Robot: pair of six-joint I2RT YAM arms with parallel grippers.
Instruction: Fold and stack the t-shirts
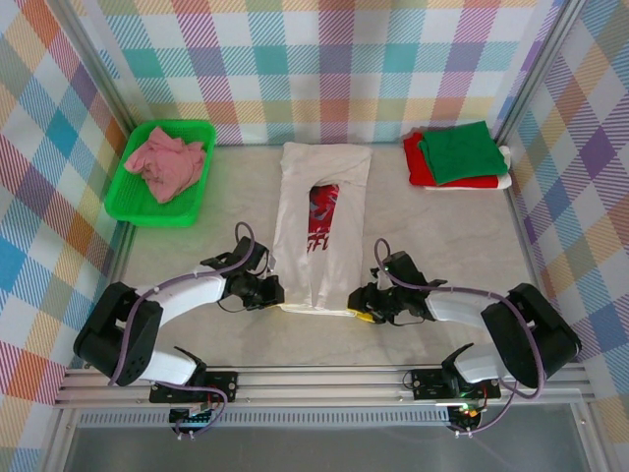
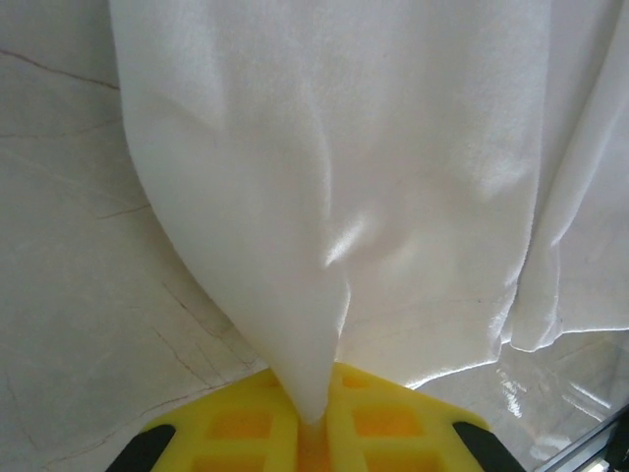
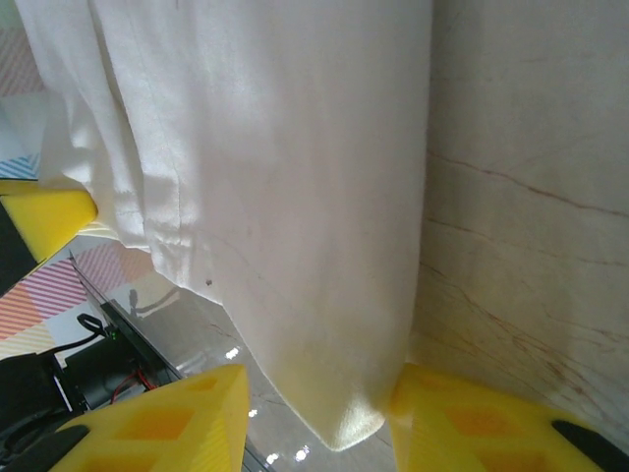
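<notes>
Your left hand (image 1: 276, 292) is pinched shut on the near hem of the soft white t-shirt (image 1: 295, 216), folded long and narrow mid-surface (image 1: 197, 258). Your right hand (image 1: 362, 303) straddles the other corner, its yellow fingers (image 3: 167, 423) apart.

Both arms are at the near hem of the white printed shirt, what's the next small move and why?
Probably close the right jaws. The white cloth t-shirt with the red-and-dark print lies folded lengthwise; the left jaws pinch one near hem corner, while the right jaws stand open astride the other, so the hem cannot be lifted evenly yet.
</notes>
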